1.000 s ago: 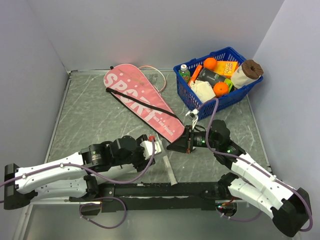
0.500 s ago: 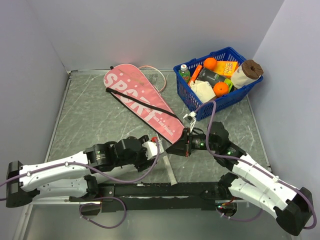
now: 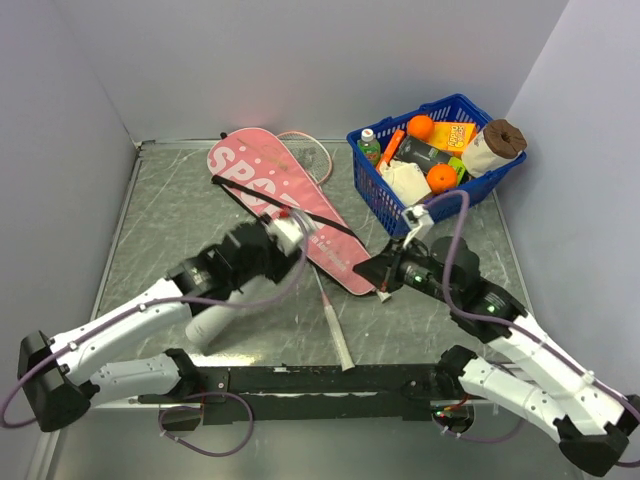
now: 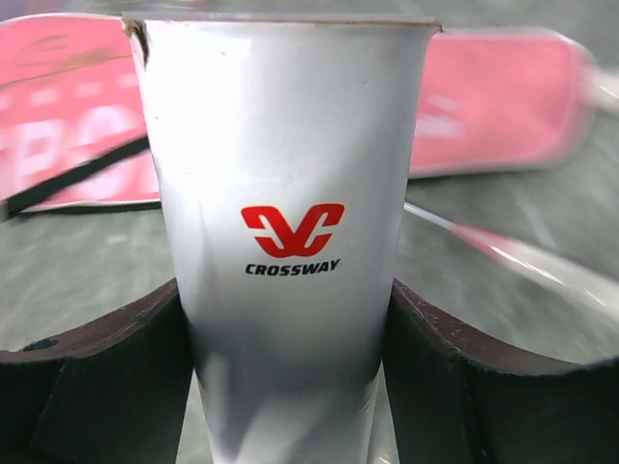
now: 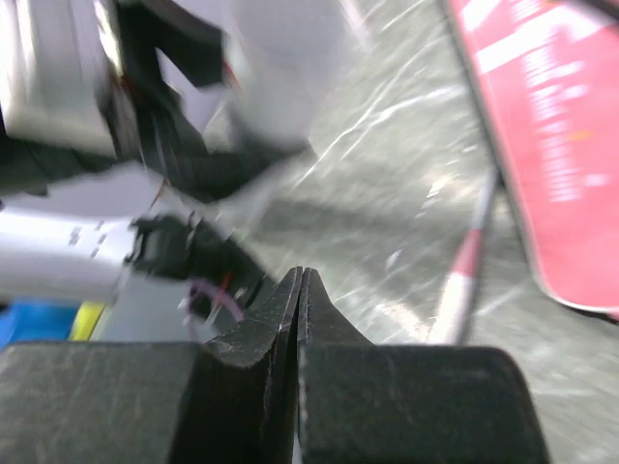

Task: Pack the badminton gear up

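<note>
My left gripper (image 4: 290, 309) is shut on the long white tube (image 4: 290, 164), which bears a red "CROSSWAY" logo and reaches out past the jaws. In the top view that gripper (image 3: 283, 236) hangs raised over the near edge of the pink "SPORT" bag (image 3: 275, 190) with its black strap. One pink racket lies on the table in front of the bag, its white handle (image 3: 338, 340) pointing toward me. A pink racket hoop (image 3: 308, 142) peeks out behind the bag. My right gripper (image 3: 383, 291) is shut and empty, raised beside the bag's narrow end; its jaws (image 5: 302, 278) meet tip to tip.
A blue basket (image 3: 474, 187) of groceries stands at the back right, close behind my right arm. Grey walls close in the table on the left, back and right. The black frame bar (image 3: 320, 380) runs along the near edge.
My left arm has carried the tube away from me toward the bag. The right gripper has closed fully and shifted slightly right.
</note>
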{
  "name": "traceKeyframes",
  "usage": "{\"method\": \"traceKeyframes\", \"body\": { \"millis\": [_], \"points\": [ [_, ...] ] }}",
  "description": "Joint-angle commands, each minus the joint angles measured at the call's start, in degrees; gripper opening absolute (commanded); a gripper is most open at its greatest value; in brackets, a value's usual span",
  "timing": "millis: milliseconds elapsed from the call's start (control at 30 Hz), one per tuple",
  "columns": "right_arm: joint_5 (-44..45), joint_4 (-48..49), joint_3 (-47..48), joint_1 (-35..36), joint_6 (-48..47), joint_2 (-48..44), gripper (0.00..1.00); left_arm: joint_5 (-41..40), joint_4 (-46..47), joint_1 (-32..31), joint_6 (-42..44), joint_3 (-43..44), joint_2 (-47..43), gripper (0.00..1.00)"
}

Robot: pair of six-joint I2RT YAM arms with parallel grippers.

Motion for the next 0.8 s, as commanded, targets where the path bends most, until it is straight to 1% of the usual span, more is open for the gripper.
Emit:
{"method": "traceKeyframes", "body": {
  "millis": [0, 67, 100, 133, 167, 200, 300, 333, 400, 433, 500, 567, 600, 633, 700, 767],
  "points": [
    [11.56, -6.25, 2.06, 0.41, -1.07, -3.59, 0.00, -0.94, 6.36, 9.46, 4.26, 4.96, 0.76, 0.01],
    [11.83, -6.08, 0.84, 0.41, -0.90, -4.29, 0.00, -1.11, 6.98, 12.55, 6.72, 5.93, 4.00, 0.01],
    [11.84, -5.82, 0.22, 0.41, -0.46, -4.56, 0.00, -1.46, 7.59, 16.14, 7.17, 7.33, 5.50, 0.01],
    [11.31, -5.38, -0.39, 0.32, -0.20, -4.82, 0.00, 0.27, 7.85, 18.52, 7.26, 8.12, 7.00, 0.01],
    [10.87, -4.94, -2.05, 0.41, -0.02, -5.26, 0.00, 1.77, 7.86, 20.98, 6.83, 9.09, 10.32, 0.01],
    [10.17, -3.98, -2.85, 0.41, 0.76, -5.44, 0.00, 2.74, 8.29, 25.44, 6.47, 11.01, 12.00, 0.01],
    [6.75, -3.27, -5.05, 0.23, 1.82, -5.26, 0.00, 3.37, 8.91, 32.05, 6.47, 14.53, 18.95, 0.01],
    [6.13, -2.74, -5.49, 0.32, 2.00, -5.26, 0.00, 2.24, 9.61, 33.39, 6.91, 15.16, 22.53, 0.01],
    [4.46, -1.95, -7.25, 0.41, 2.53, -5.35, 0.00, 1.52, 10.31, 37.07, 7.52, 17.34, 26.24, 0.01],
    [3.93, -1.60, -7.78, 0.41, 2.62, -5.26, 0.00, 1.52, 10.14, 38.40, 7.44, 18.40, 30.17, 0.01],
    [2.17, -0.98, -8.57, 0.41, 2.62, -4.91, 0.00, 2.66, 8.83, 42.08, 7.26, 21.64, 33.80, 0.02],
    [1.20, -0.19, -9.01, 0.41, 2.70, -4.30, 0.00, 4.93, 8.82, 44.37, 6.56, 22.89, 37.94, 0.03],
    [-0.37, 0.16, -9.10, 0.41, 2.62, -4.04, 0.00, 6.08, 8.91, 46.82, 6.04, 23.16, 39.08, 0.03],
    [-0.73, 0.16, -9.10, 0.41, 2.44, -3.86, 0.00, 7.14, 8.65, 47.89, 5.51, 23.60, 41.35, 0.04],
    [-1.52, 0.34, -9.10, 0.41, 2.09, -2.98, 0.02, 10.12, 6.99, 50.96, 4.28, 25.26, 43.74, 0.09],
    [-2.14, 0.69, -9.63, 0.41, 1.83, -2.37, 0.04, 10.83, 6.10, 53.16, 2.96, 26.32, 46.64, 0.16]
  ]
}}
